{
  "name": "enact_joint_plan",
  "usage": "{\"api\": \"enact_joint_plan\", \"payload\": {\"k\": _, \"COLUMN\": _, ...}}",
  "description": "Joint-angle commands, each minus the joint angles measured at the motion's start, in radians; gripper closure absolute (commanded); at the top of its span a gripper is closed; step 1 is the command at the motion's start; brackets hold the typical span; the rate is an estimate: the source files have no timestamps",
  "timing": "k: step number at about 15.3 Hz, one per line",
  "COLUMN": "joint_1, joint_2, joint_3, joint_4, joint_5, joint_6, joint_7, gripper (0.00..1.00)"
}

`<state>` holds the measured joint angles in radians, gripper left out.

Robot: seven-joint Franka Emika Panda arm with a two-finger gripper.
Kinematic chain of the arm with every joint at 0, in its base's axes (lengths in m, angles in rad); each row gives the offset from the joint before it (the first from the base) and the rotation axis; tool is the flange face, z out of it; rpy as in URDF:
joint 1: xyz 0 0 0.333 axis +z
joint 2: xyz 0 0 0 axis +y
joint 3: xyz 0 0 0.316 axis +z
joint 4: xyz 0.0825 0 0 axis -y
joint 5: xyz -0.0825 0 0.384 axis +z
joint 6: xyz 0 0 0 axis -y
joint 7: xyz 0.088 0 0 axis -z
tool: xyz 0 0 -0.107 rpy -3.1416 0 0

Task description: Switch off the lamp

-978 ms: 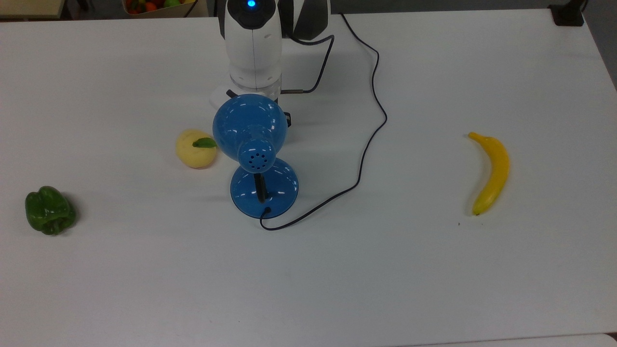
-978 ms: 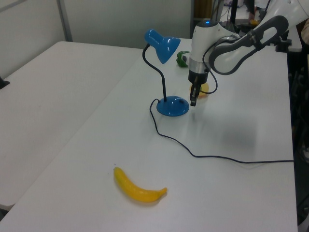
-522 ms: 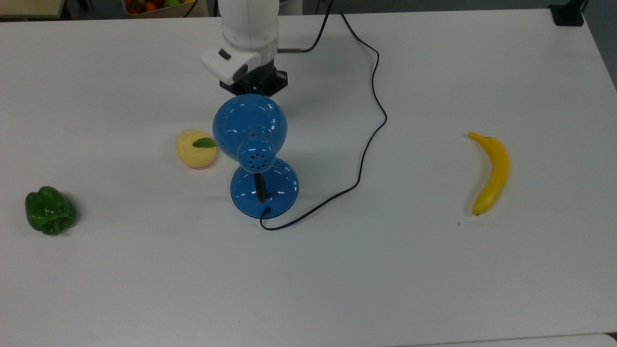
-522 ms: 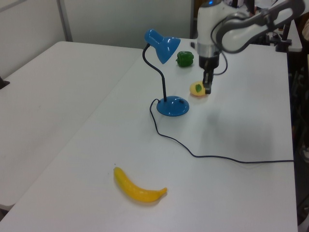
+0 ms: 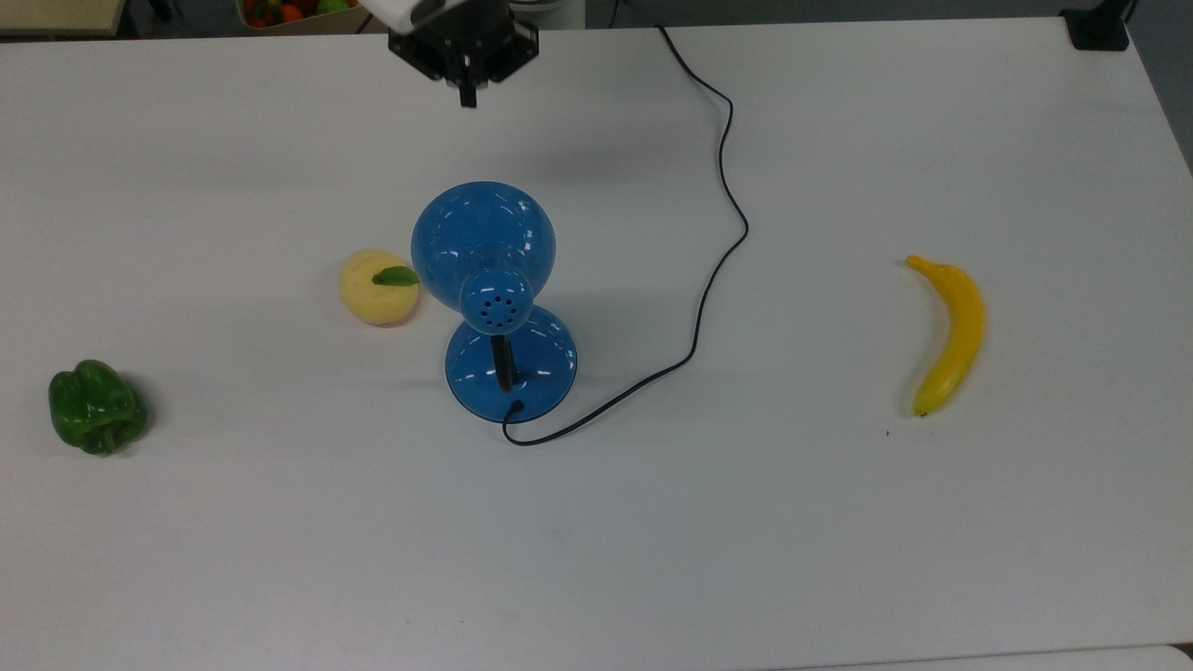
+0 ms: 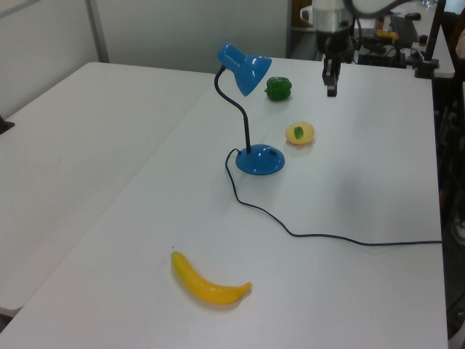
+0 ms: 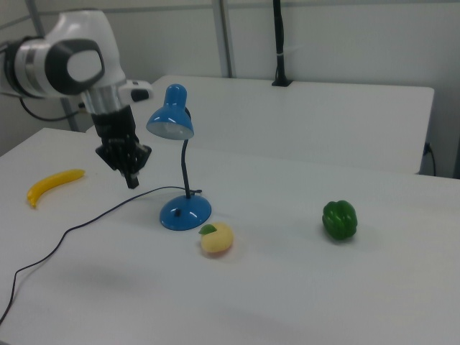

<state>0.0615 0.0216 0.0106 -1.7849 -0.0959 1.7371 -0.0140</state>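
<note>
Since a second ago, the gripper is seen withdrawn from the lamp, fingers pressed together on nothing. Mid-table the lamp is stood, just beside a yellow fruit.

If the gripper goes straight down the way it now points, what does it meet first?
Probably bare table. The gripper hangs apart from the lamp, with nothing visible beneath it, though depth is uncertain.
</note>
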Motion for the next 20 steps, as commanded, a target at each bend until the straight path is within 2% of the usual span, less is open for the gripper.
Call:
{"api": "enact_joint_plan", "payload": {"k": 1, "joint_1": 0.008, "joint_2": -0.011, "joint_3": -0.004, "joint_4": 0.079, "joint_5": -0.013, "joint_6": -0.097, "joint_7": 0.02, "gripper": 0.98}}
{"api": "enact_joint_plan", "payload": {"k": 3, "joint_1": 0.006, "joint_2": -0.011, "joint_3": -0.006, "joint_4": 0.123, "joint_5": -0.01, "joint_6": -0.137, "joint_7": 0.02, "gripper": 0.96}}
{"api": "enact_joint_plan", "payload": {"k": 5, "joint_1": 0.004, "joint_2": -0.011, "joint_3": -0.009, "joint_4": 0.154, "joint_5": -0.001, "joint_6": -0.163, "joint_7": 0.022, "gripper": 0.77}}
{"api": "enact_joint_plan", "payload": {"k": 7, "joint_1": 0.003, "joint_2": -0.019, "joint_3": -0.012, "joint_4": 0.157, "joint_5": -0.001, "joint_6": -0.163, "joint_7": 0.022, "gripper": 0.63}}
{"api": "enact_joint_plan", "payload": {"k": 9, "joint_1": 0.003, "joint_2": -0.031, "joint_3": -0.012, "joint_4": 0.154, "joint_5": -0.001, "joint_6": -0.168, "joint_7": 0.022, "gripper": 0.3}}
{"api": "enact_joint_plan", "payload": {"k": 11, "joint_1": 0.003, "joint_2": -0.031, "joint_3": -0.014, "joint_4": 0.154, "joint_5": -0.004, "joint_6": -0.169, "joint_7": 0.022, "gripper": 0.02}}
{"api": "enact_joint_plan", "payload": {"k": 20, "joint_1": -0.006, "joint_2": -0.052, "joint_3": -0.027, "joint_4": 0.15, "joint_5": -0.004, "joint_6": -0.174, "joint_7": 0.02, "gripper": 0.0}}
